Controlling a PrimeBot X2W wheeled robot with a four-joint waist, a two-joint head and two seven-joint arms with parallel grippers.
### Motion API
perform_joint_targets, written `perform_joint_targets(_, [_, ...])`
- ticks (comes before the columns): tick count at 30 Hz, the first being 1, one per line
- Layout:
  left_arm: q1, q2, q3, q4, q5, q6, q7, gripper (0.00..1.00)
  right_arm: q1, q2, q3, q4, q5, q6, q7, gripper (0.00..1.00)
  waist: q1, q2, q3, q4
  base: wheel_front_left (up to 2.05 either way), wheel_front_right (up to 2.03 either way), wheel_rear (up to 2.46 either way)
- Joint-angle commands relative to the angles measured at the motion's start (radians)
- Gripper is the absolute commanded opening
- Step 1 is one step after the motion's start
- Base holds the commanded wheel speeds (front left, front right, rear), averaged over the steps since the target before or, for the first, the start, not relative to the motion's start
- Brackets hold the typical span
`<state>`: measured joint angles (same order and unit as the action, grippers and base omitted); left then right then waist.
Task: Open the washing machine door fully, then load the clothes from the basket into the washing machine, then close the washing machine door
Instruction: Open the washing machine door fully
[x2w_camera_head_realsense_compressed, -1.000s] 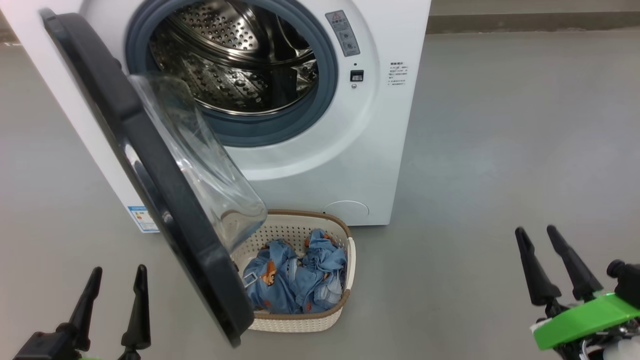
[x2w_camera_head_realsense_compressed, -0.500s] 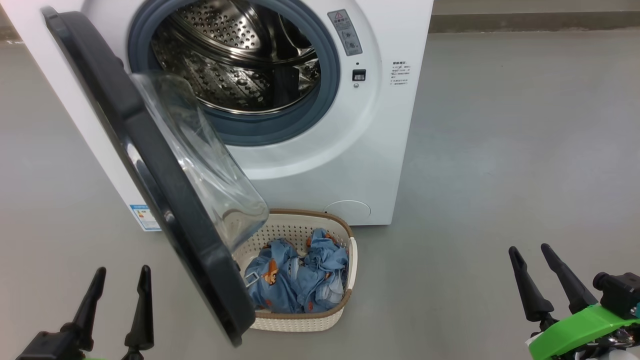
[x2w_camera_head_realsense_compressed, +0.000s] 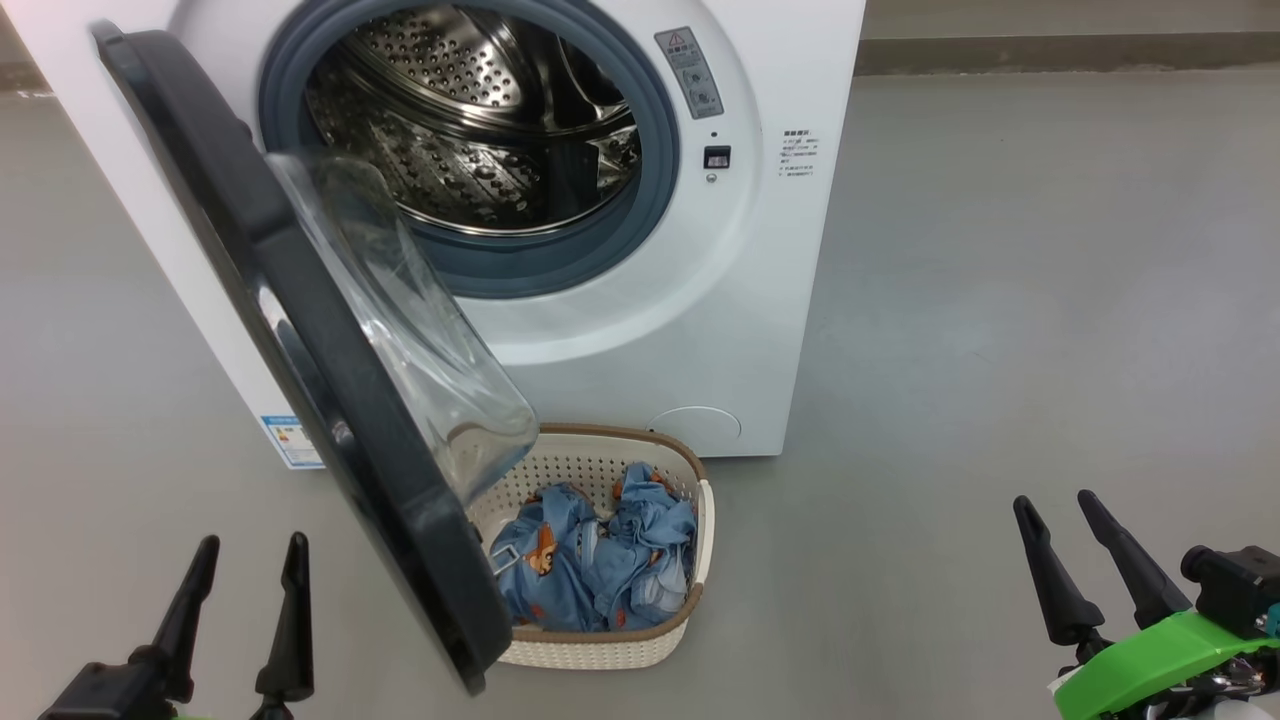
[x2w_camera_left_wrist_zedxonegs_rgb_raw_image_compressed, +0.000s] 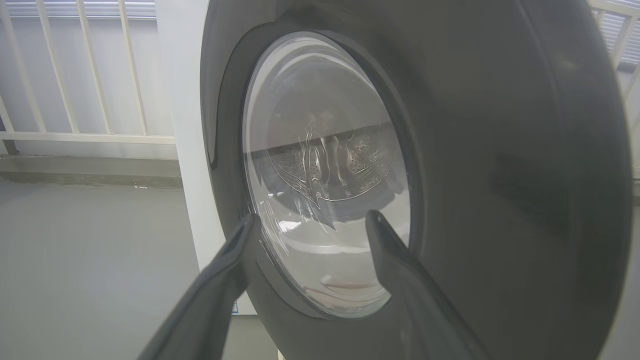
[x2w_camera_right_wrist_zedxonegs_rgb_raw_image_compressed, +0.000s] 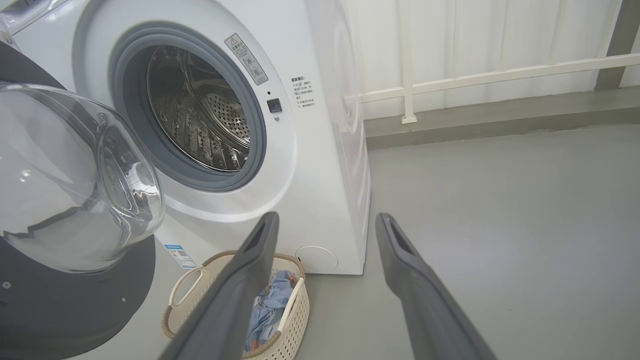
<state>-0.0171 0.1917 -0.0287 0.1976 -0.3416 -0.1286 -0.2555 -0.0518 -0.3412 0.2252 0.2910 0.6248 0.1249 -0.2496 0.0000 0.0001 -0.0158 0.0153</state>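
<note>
The white washing machine (x2w_camera_head_realsense_compressed: 700, 330) stands ahead with its steel drum (x2w_camera_head_realsense_compressed: 480, 130) exposed. Its black washing machine door (x2w_camera_head_realsense_compressed: 300, 330) hangs partly open, swung out to the left, and the clear glass bowl (x2w_camera_head_realsense_compressed: 400, 330) overhangs the basket (x2w_camera_head_realsense_compressed: 600, 650). The cream basket sits on the floor at the machine's foot and holds the crumpled light blue clothes (x2w_camera_head_realsense_compressed: 600, 560). My left gripper (x2w_camera_head_realsense_compressed: 253, 543) is open, low at the left, facing the door's outer face (x2w_camera_left_wrist_zedxonegs_rgb_raw_image_compressed: 500, 150). My right gripper (x2w_camera_head_realsense_compressed: 1053, 498) is open, well right of the basket. In the right wrist view the basket (x2w_camera_right_wrist_zedxonegs_rgb_raw_image_compressed: 287, 320) lies beyond my open fingers (x2w_camera_right_wrist_zedxonegs_rgb_raw_image_compressed: 250, 270).
Grey floor stretches wide to the right of the machine. A low kerb (x2w_camera_right_wrist_zedxonegs_rgb_raw_image_compressed: 500, 120) and white railing (x2w_camera_right_wrist_zedxonegs_rgb_raw_image_compressed: 475, 77) run behind it. A blue sticker (x2w_camera_head_realsense_compressed: 290, 440) and round service cap (x2w_camera_head_realsense_compressed: 695, 422) mark the machine's lower front.
My right gripper has dropped lower and shifted slightly left, still open. The head camera has shifted slightly. Door, basket and left gripper hold their places.
</note>
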Motion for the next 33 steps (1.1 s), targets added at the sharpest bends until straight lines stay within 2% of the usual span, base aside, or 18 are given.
perform_joint_targets(1, [-0.025, 0.012, 0.031, -0.017, 0.003, -0.002, -0.006, 1.0, -0.029, -0.02, 0.02, -0.018, 0.007, 0.006, -0.012, 1.0, 0.0, -0.0001, -0.001, 0.0, 0.0, 0.0, 0.0])
perform_joint_targets(13, [-0.021, 0.012, 0.029, -0.021, 0.004, -0.002, -0.006, 1.0, -0.026, -0.019, 0.028, -0.016, 0.016, 0.006, -0.012, 1.0, 0.0, -0.0001, -0.002, 0.006, 0.0, 0.0, 0.0])
perform_joint_targets(14, [-0.022, 0.011, 0.031, -0.021, 0.003, -0.002, -0.006, 0.95, -0.026, -0.018, 0.028, -0.016, 0.017, 0.006, -0.012, 1.0, 0.0, -0.0001, -0.001, 0.006, 0.0, 0.0, 0.0])
perform_joint_targets(15, [-0.022, 0.011, 0.031, -0.021, 0.003, -0.002, -0.006, 0.95, -0.026, -0.018, 0.028, -0.016, 0.017, 0.006, -0.012, 1.0, 0.0, -0.0001, -0.001, 0.006, 0.0, 0.0, 0.0])
perform_joint_targets(16, [-0.025, 0.008, 0.034, -0.022, -0.003, -0.002, -0.006, 0.25, -0.026, -0.018, 0.028, -0.015, 0.018, 0.006, -0.012, 1.0, 0.0, -0.0001, -0.001, 0.009, 0.0, 0.0, 0.0])
perform_joint_targets(17, [-0.025, 0.008, 0.034, -0.022, -0.003, -0.002, -0.006, 0.25, -0.026, -0.018, 0.028, -0.015, 0.018, 0.006, -0.012, 1.0, 0.0, -0.0001, -0.001, 0.009, 0.0, 0.0, 0.0])
perform_joint_targets(18, [-0.027, 0.001, 0.041, -0.03, -0.014, -0.002, -0.006, 0.0, -0.025, -0.018, 0.027, -0.015, 0.019, 0.006, -0.012, 1.0, 0.0, -0.0001, 0.0, 0.011, 0.0, 0.0, 0.0])
perform_joint_targets(24, [-0.041, -0.005, 0.045, -0.103, -0.01, -0.002, -0.006, 0.0, -0.02, -0.013, 0.018, -0.015, 0.019, 0.006, -0.012, 1.0, 0.0, -0.0001, 0.002, 0.026, 0.0, 0.0, 0.0])
perform_joint_targets(28, [-0.066, -0.027, 0.063, -0.197, 0.006, -0.002, -0.006, 0.0, -0.009, -0.009, 0.017, -0.013, 0.018, 0.006, -0.012, 1.0, 0.0, -0.0001, 0.002, 0.043, 0.0, 0.0, 0.0])
perform_joint_targets(33, [-0.086, -0.034, 0.026, -0.339, 0.044, -0.002, -0.006, 0.0, -0.011, -0.002, 0.022, -0.01, 0.017, 0.006, -0.012, 1.0, 0.0, -0.0001, 0.006, 0.05, 0.0, 0.0, 0.0])
